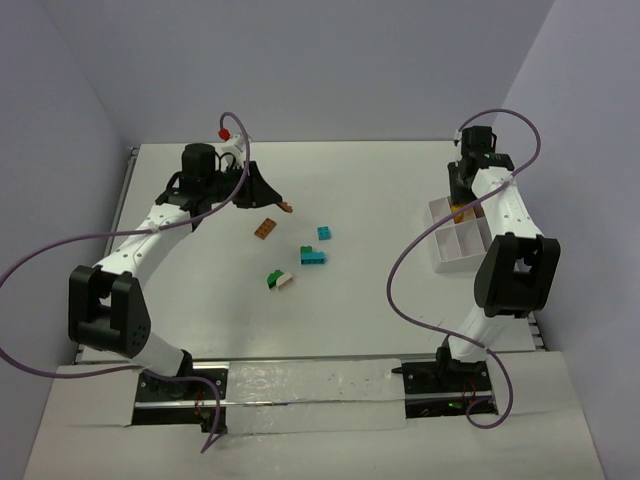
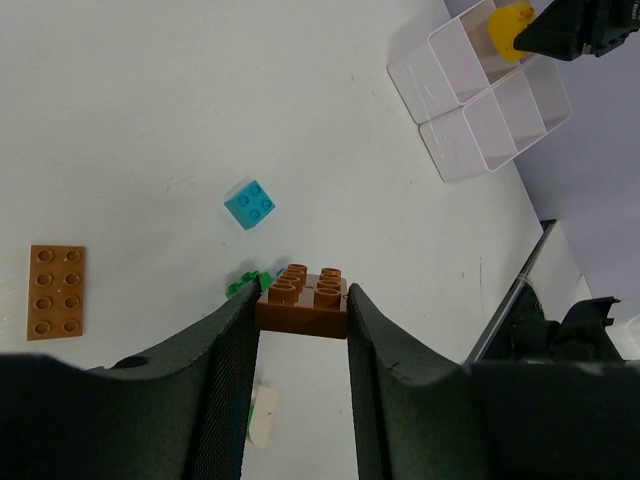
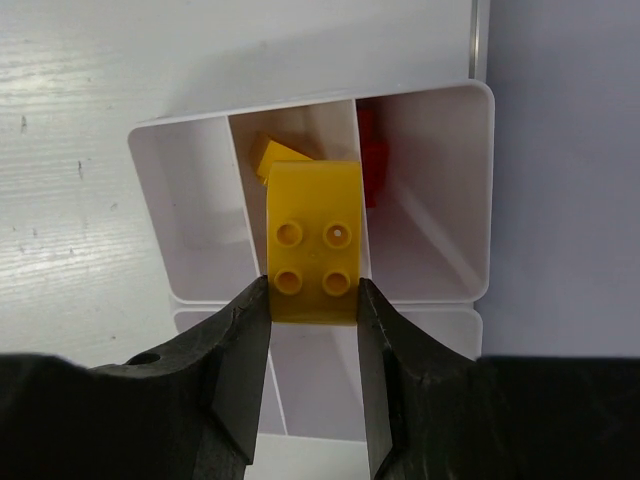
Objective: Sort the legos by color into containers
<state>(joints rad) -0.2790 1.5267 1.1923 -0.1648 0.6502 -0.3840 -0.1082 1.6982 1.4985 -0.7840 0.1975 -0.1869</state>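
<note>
Legos lie loose on the white table between the two arms: a flat orange-brown plastic plate with eight studs, a small teal square brick, a larger teal brick just nearer the arm bases, and a green brick touching a white one.

The left gripper hangs above this group. Its fingers are closed to a narrow gap and pinch a brown plastic brick with two rows of studs by two opposite sides, studs up. The brick is clear of the table, and in the left wrist view the green piece peeks out from behind its left edge.

At the right side of the table sits the small white square plastic tray, with thin walls dividing it into compartments. The right gripper is over the tray, fingers drawn in tight against a yellow plastic brick with four studs gripped by its sides. From the right wrist camera this brick covers most of a compartment where another yellow piece already lies. Its right edge lines up with the thin divider wall. On the other side of that wall a red piece rests in the neighbouring compartment. How high the held yellow brick is above the tray floor cannot be told from these views
</note>
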